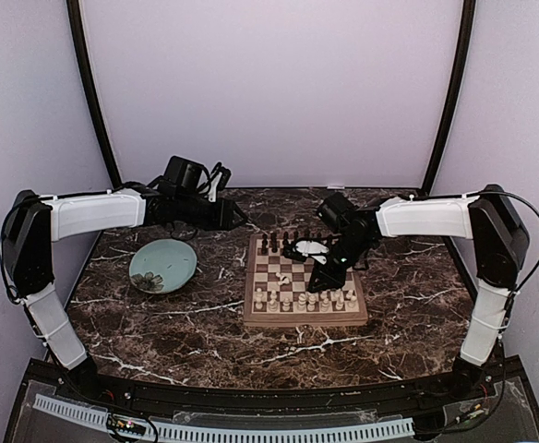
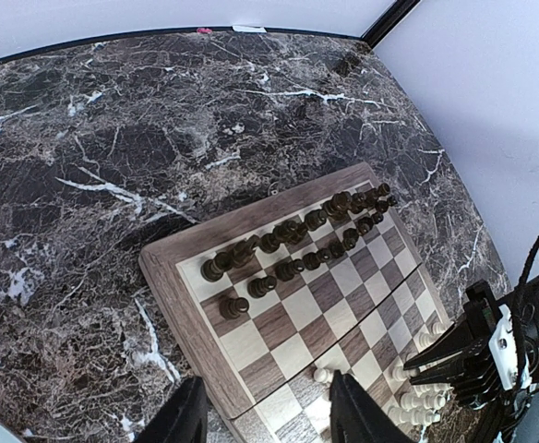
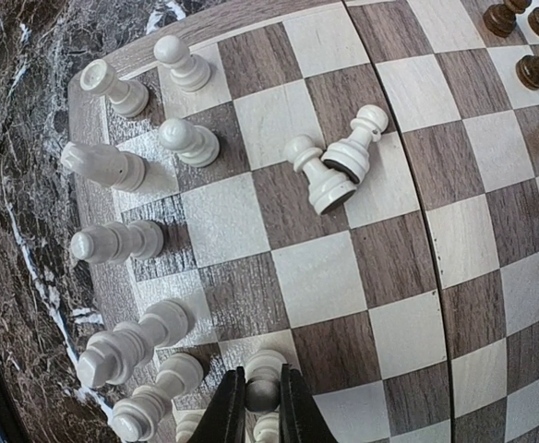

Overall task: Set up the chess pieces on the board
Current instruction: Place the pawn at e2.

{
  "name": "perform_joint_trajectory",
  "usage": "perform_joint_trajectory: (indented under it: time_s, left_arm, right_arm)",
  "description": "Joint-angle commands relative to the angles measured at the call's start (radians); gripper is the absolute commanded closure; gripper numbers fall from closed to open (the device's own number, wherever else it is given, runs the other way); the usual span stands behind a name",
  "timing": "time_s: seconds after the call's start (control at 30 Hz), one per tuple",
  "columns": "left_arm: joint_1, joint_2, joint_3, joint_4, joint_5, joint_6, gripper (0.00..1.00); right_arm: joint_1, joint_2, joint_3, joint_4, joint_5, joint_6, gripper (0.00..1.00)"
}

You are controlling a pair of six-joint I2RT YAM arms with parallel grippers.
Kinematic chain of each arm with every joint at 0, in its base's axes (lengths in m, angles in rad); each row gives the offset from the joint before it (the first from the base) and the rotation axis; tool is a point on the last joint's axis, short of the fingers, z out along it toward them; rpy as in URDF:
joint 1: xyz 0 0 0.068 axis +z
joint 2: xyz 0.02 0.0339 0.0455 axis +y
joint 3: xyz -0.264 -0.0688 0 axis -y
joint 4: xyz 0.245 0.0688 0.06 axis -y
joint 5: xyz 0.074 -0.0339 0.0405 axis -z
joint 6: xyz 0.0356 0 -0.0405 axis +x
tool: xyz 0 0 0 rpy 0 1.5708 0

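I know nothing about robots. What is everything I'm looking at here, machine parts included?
table: one, dark brown marble with white veins, beneath everything.
board: one, tan and brown checks, centre of the table.
plate: one, pale teal, left of the board.
dark chess pieces: two rows, count unclear, dark brown, board's far edge.
white chess pieces: count unclear, cream, standing along the board's near edge.
fallen pawns: two, cream, lying together mid-board.
arms: two, white and black, one either side.
left gripper: one, black, open, near the board's far left corner.
right gripper: one, black, shut on a white piece among the white rows.
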Motion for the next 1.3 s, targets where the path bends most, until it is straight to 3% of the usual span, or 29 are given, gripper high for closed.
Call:
perform_joint_trajectory:
  time_s: [0.0,0.3,0.73,1.27]
  left_arm:
    - [0.005,-0.006,0.027,-0.002,0.009,0.012,0.53]
    - [0.005,-0.002,0.028,-0.003,0.009,0.013,0.53]
    - [0.005,0.001,0.03,-0.007,0.011,0.014,0.53]
    - [0.005,0.009,0.038,-0.012,0.023,0.018,0.53]
  right_arm:
    - [0.002,-0.014,-0.018,-0.017,-0.01,-0.011,0.87]
    - [0.002,-0.008,-0.023,-0.017,-0.014,-0.012,0.87]
    - [0.002,-0.009,-0.015,-0.005,-0.018,0.006,0.76]
    - [-0.029,-0.037,0.122,-0.058,-0.055,0.025,0.71]
